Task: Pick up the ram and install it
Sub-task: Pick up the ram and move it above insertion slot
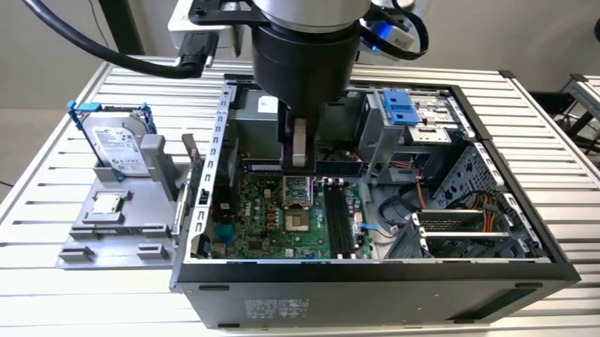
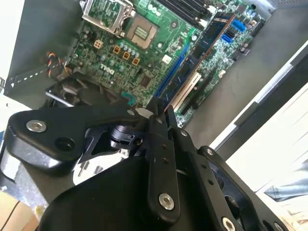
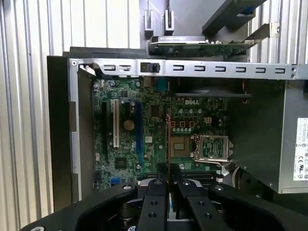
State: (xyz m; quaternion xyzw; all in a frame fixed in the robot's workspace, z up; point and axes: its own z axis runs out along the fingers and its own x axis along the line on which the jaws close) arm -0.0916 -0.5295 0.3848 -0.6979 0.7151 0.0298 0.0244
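While the pincer (image 3: 168,168) hangs over the motherboard (image 3: 125,144), it is clamped on the ram (image 3: 168,139).
First wrist view: the ram is a thin edge-on line between closed fingers. Second wrist view: its dark blue face and chips run out from the fingertips. Exterior view: open computer case (image 1: 375,270) on the slatted surface (image 1: 553,140), hard drive (image 1: 117,144) on a grey stand at the exterior view's left. There the ram is a long dark strip reaching out on both sides of the pincer, and the arm (image 1: 305,56) is cut off above.
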